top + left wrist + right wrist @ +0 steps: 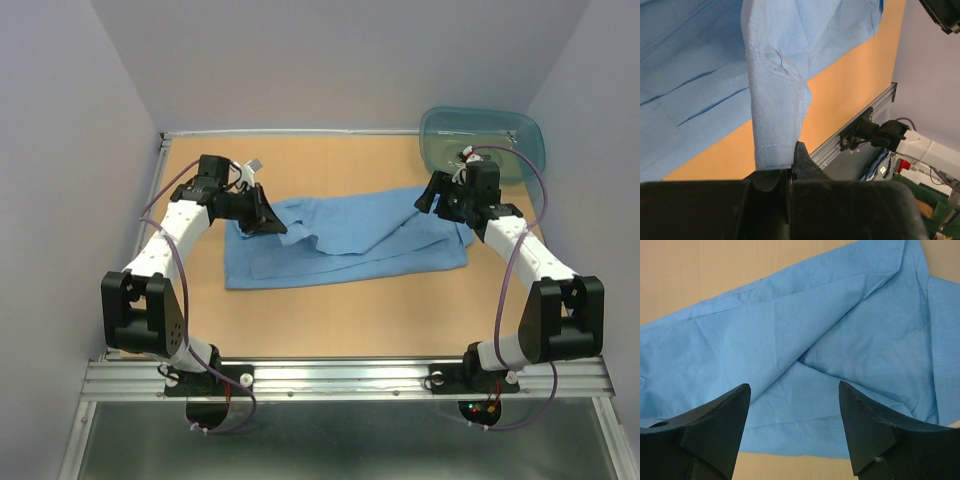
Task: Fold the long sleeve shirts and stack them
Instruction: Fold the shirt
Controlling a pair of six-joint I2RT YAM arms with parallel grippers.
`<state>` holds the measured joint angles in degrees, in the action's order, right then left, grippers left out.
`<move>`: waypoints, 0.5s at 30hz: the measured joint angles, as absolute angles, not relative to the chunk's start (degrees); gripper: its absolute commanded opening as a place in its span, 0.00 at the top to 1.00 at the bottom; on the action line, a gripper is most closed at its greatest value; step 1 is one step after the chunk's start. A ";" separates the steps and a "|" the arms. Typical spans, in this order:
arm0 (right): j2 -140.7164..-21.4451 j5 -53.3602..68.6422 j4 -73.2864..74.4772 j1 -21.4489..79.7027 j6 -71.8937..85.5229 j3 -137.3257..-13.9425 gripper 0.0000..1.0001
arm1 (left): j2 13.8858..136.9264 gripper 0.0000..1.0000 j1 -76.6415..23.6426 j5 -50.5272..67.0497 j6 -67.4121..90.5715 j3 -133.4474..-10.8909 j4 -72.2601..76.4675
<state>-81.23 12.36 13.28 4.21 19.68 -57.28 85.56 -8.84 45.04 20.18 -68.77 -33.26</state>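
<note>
- One light blue long sleeve shirt (350,240) lies spread and rumpled on the table (330,320), stretching from the left gripper (262,215) across to the right gripper (432,193)
- Left gripper: its jaws are pressed together on a stitched edge of the shirt; in the left wrist view a narrow, seamed strip of cloth comes straight out from between the fingertips and widens into the rest of the garment beyond them
- The cloth next to that pinched strip lies flat on the table to the tool's left, with bare table surface showing to its right
- Right gripper: its two fingers stand well apart with nothing between them, held over the right end of the shirt
- In the right wrist view creased blue cloth fills the space ahead of and between the spread fingers, and a strip of table shows just below their tips; whether the tips touch the cloth cannot be told
- A translucent teal tub (480,140) sits just behind the right gripper, at the far corner of the table, apart from the shirt
</note>
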 measured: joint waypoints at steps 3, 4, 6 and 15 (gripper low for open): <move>-81.30 12.40 13.30 4.21 19.68 -57.28 0.24 | 84.64 0.98 -8.29 45.28 20.32 -67.02 -32.16; -81.32 12.40 13.28 4.21 19.68 -57.28 0.24 | 84.62 0.98 -7.97 44.80 20.25 -65.56 -31.88; -81.49 12.40 13.30 4.21 19.68 -57.28 0.24 | 85.03 0.94 -7.18 42.41 20.10 -63.24 -31.53; -82.24 12.47 13.30 4.21 19.66 -57.28 0.24 | 89.62 0.43 -5.89 23.35 20.05 -59.94 -28.97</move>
<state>-82.24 12.47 13.30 4.21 19.66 -57.28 89.62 -5.89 23.35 20.05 -59.94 -28.97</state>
